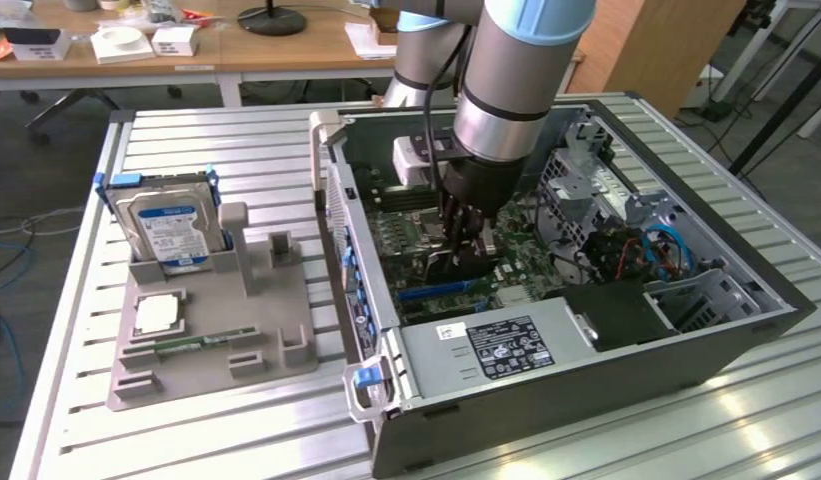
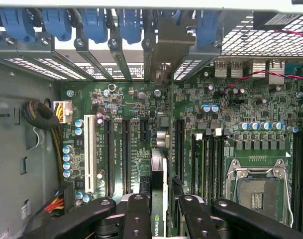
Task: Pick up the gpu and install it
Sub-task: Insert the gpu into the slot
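My gripper (image 1: 466, 238) reaches down into the open computer case (image 1: 730, 335), over the motherboard. It is shut on the gpu (image 1: 454, 268), a thin dark card held on edge. In the wrist view the gpu (image 2: 158, 169) runs edge-on between my two black fingers (image 2: 136, 219), with a green logo near the grip. Its far bracket end points toward the rear slot openings (image 2: 163, 67). The card hangs just above the motherboard's black expansion slots (image 2: 176, 149); I cannot tell if it touches one.
On the exterior view's left a grey holder (image 1: 250, 320) carries a silver hard drive (image 1: 170, 225), a processor (image 1: 157, 312) and a green memory stick (image 1: 183, 345). Inside the case are the power supply (image 1: 510, 345), the empty processor socket (image 2: 258, 191), cables (image 2: 42, 117) and blue slot clips (image 2: 56, 22).
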`<state>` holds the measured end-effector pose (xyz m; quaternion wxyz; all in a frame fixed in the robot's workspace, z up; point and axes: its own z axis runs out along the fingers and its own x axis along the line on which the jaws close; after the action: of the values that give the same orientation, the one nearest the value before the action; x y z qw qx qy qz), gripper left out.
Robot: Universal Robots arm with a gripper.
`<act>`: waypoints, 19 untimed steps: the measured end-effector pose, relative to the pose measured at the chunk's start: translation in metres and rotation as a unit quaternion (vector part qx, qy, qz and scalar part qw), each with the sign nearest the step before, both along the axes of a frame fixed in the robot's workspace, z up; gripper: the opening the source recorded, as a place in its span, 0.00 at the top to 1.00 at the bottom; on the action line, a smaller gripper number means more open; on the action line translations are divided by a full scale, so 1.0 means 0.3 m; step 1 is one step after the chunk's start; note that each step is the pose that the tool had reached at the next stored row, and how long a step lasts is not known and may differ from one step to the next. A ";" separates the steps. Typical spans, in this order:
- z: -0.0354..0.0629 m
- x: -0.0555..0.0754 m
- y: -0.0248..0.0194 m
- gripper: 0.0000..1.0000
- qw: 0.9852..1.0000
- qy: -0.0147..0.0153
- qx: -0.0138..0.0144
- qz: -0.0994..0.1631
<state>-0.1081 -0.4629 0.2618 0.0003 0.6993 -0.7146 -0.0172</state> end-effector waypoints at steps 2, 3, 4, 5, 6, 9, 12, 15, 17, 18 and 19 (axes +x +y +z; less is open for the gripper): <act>0.000 0.000 0.000 0.73 1.000 0.000 0.000 0.000; 0.000 0.000 0.000 0.73 1.000 0.000 0.000 0.000; 0.000 0.000 0.000 0.73 1.000 0.000 0.000 0.000; -0.001 0.000 0.000 0.73 1.000 0.000 0.000 0.000; -0.001 0.000 0.000 0.73 1.000 0.000 0.000 0.000; -0.005 0.000 0.000 0.73 1.000 0.000 0.000 0.000; -0.005 0.000 0.000 0.73 1.000 0.000 0.000 0.000; -0.007 0.000 0.000 0.73 1.000 0.000 0.000 0.000; -0.009 0.000 0.000 0.73 1.000 0.000 0.000 0.000; -0.009 0.000 0.000 0.73 1.000 0.000 0.000 0.000; -0.009 0.000 0.000 0.73 1.000 0.000 0.000 0.000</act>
<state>-0.1081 -0.4629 0.2591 0.0003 0.6993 -0.7147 -0.0172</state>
